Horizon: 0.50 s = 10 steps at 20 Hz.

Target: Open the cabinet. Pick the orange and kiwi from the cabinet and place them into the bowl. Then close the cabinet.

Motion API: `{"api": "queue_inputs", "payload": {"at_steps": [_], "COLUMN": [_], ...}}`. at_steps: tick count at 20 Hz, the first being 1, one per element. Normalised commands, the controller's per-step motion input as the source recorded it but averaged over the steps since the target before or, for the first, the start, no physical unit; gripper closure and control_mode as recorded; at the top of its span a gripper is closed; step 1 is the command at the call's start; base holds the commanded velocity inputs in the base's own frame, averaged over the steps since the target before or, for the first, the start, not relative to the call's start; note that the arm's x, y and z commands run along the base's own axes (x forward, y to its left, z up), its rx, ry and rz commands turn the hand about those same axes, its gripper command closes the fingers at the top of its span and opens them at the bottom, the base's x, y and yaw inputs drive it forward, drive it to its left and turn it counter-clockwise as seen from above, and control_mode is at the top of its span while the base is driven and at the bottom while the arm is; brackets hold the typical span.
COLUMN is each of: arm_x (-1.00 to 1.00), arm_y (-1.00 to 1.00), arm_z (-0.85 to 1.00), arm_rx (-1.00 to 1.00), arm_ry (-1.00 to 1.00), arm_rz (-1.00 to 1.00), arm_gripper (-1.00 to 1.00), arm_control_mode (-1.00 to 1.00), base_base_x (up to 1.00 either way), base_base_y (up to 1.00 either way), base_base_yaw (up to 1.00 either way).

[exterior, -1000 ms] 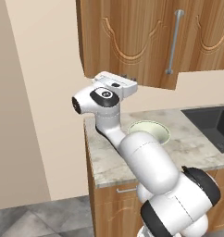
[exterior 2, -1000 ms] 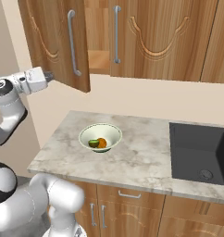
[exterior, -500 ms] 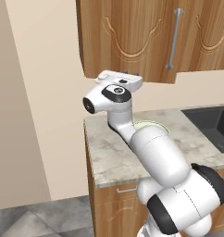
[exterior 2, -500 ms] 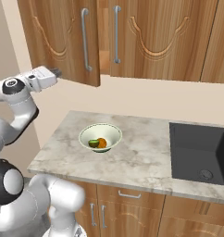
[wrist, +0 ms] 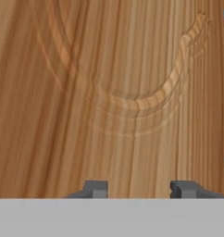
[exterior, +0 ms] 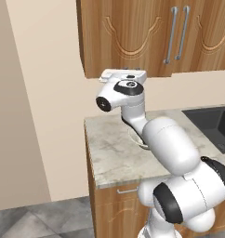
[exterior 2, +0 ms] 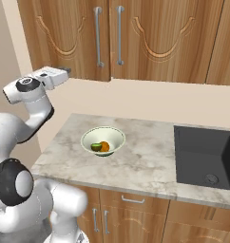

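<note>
I had the gripper (wrist: 138, 189) pointed straight at the carved arch panel of the cabinet (exterior 2: 136, 38), very near its left door. In the hand view the two dark fingertips (wrist: 96, 189) stood apart with bare wood grain between them, so the hand was open and held nothing. From the right base view the left door still looked slightly ajar, the two silver bar handles (exterior 2: 99, 37) side by side at the centre seam. I judged the closing step to be nearly done.

The orange (exterior 2: 104, 146) and the kiwi (exterior 2: 96, 147) lay touching each other inside the bowl (exterior 2: 103, 141), which sat on the marble counter (exterior 2: 140, 161) to the left of the dark sink (exterior 2: 206, 154).

What worried me from there was mostly the retreat. The hand sat in front of the lower part of the left door, and a careless upward swing could have struck the door. The door was not yet fully seated; backing off might have left it ajar. In the left base view the arm's white links hung over the bowl, so a low sweep risked clipping the rim and spilling fruit.
</note>
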Motion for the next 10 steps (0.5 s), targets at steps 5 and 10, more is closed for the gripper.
{"api": "queue_inputs", "payload": {"at_steps": [5,10], "arm_x": [0.50,0.34], "arm_y": [-0.15,-0.04], "arm_z": [0.04,0.00], "arm_rx": [-0.01,0.00], "arm_ry": [0.00,0.00], "arm_rz": [0.14,0.13], "arm_gripper": [-1.00,-1.00], "arm_control_mode": [-1.00,-1.00], "base_base_x": [0.00,0.00], "base_base_y": [0.00,0.00], "base_base_yaw": [0.00,0.00]}}
